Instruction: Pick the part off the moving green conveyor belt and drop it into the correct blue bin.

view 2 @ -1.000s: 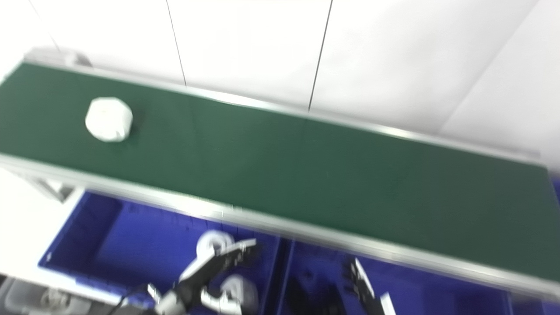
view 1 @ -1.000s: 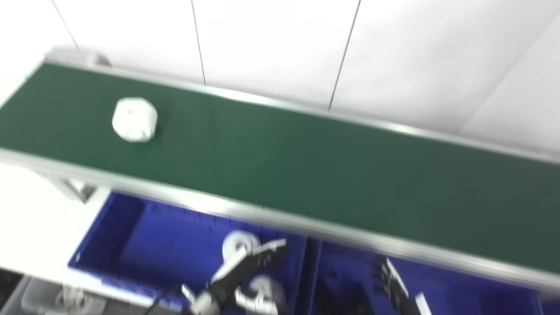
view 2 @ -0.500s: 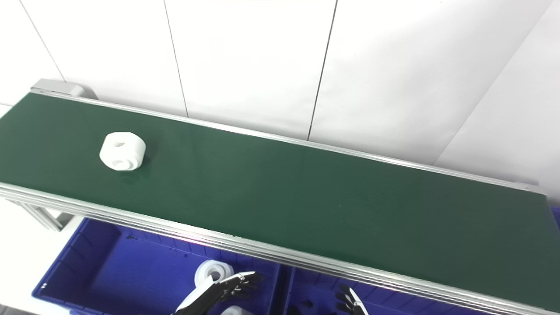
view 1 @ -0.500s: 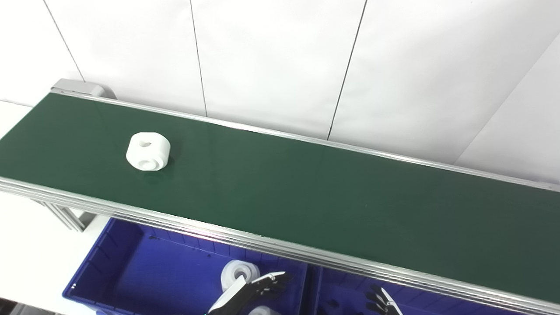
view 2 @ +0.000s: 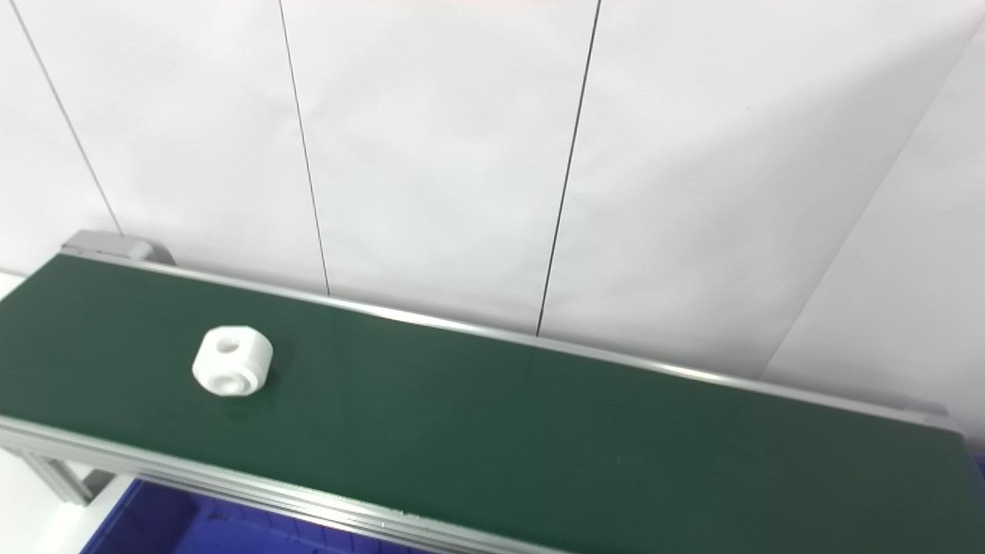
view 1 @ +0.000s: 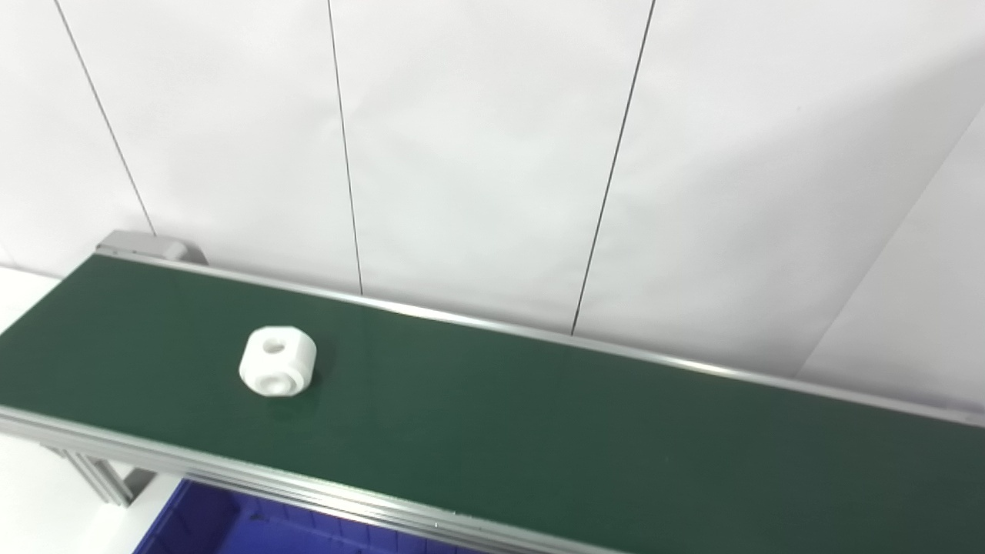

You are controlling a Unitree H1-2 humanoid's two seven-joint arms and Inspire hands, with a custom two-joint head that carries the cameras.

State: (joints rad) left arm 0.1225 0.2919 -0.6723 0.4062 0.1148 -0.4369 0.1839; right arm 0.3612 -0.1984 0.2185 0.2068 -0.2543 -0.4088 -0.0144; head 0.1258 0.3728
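One white part [view 1: 277, 372] on green belt [view 1: 539, 431]

Bare green conveyor belt [view 1: 585, 438] surrounds the white part [view 1: 277, 362]; a white wall [view 1: 477, 154] closes off 12 o'clock.

No text, label, brand, number or sign can be read on the white part [view 1: 277, 361], on the green conveyor belt [view 1: 539, 438], on its metal rails, on the blue bin [view 1: 231, 527], or on the white wall panels.
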